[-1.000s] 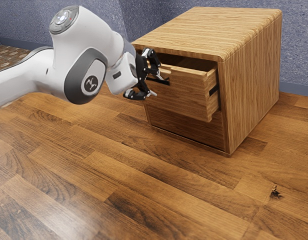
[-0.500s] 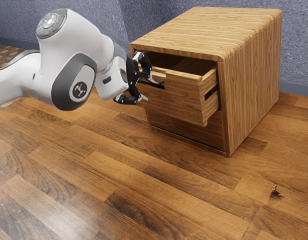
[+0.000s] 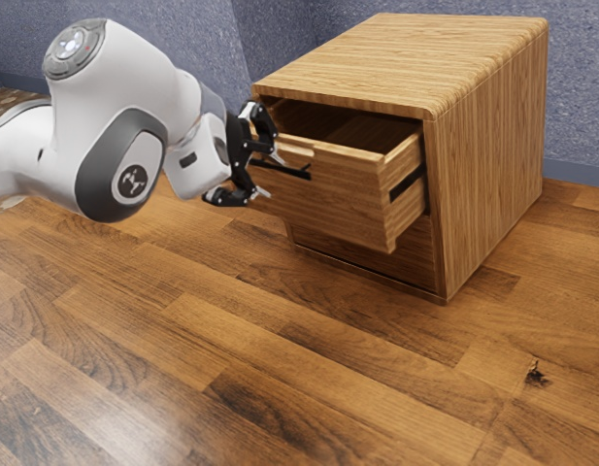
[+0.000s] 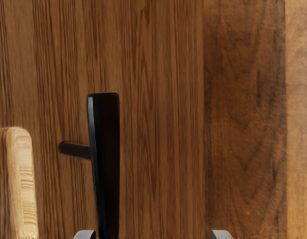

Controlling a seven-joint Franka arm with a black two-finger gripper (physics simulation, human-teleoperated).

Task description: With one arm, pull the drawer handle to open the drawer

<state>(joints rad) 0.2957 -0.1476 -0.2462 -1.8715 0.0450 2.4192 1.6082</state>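
Drawer (image 3: 343,189) standing partway out of the cabinet (image 3: 483,146), top slot, black bar handle (image 3: 287,167) on its front face, gripper (image 3: 263,170) at the handle on the side away from the cabinet, jaws spread wide, bar just beside one finger, not clamped.

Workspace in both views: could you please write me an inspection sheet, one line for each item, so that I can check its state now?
Surface: wooden plank floor; the cabinet stands on it.
Job's things: wooden cabinet; its top drawer is partly open; black handle on the drawer front.
Clutter: one small dark object on the floor, apart from the cabinet; too small to identify.
Grippers: gripper open at the handle; its fingers stand wide, with the handle between them and close to one.
Cables: nothing seen.
Surroundings: blue-grey wall behind the cabinet.
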